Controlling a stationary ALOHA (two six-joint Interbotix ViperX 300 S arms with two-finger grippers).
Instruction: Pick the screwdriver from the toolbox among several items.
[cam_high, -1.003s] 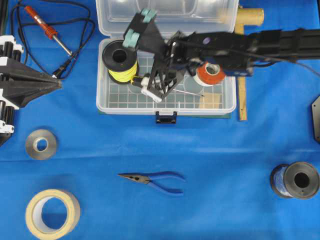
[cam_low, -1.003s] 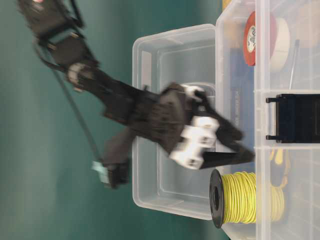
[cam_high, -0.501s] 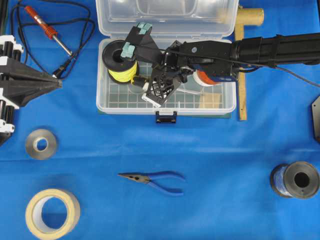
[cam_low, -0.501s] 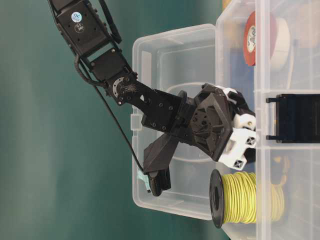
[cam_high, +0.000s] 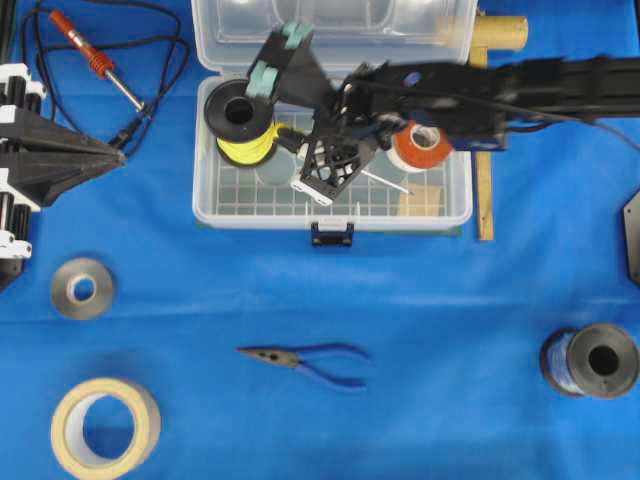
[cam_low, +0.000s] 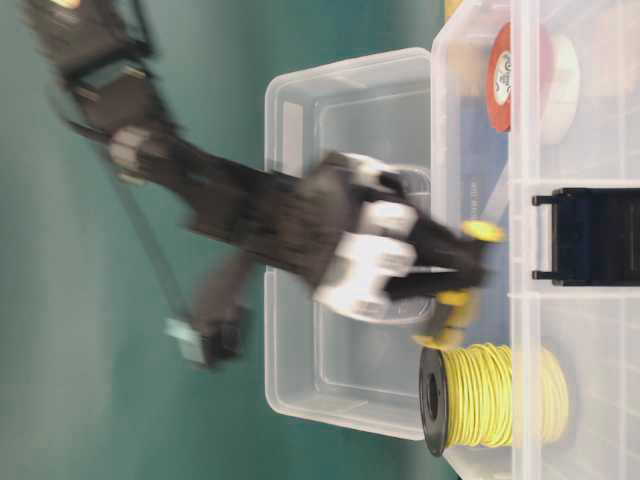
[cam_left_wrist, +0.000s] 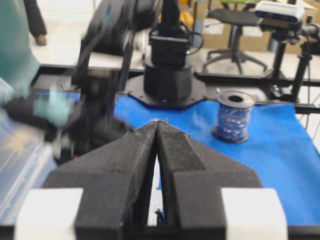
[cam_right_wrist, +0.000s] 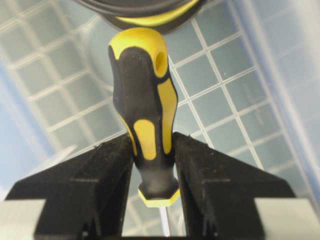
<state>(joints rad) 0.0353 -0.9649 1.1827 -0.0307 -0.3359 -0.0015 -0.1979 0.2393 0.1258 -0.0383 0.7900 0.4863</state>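
I have the screwdriver (cam_right_wrist: 147, 115) pinched, just above the toolbox (cam_high: 215, 205) floor.

Overhead, my right gripper (cam_high: 325, 165) reaches into the box; table-level, the handle hangs blurred beside the yellow spool (cam_low: 490, 400); left gripper (cam_left_wrist: 157, 131) sits closed; right wrist shows both fingers (cam_right_wrist: 107, 175) clamping the handle's neck for a straight lift.

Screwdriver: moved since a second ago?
Yes. The screwdriver, clamped in the right claw, has lifted off the toolbox floor.

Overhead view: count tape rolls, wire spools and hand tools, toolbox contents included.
Tape rolls: 3 (grey roll, beige roll, orange roll)
Wire spools: 2 (yellow spool, blue spool)
Hand tools: 3 (screwdriver, pliers, soldering iron)
Total: 8
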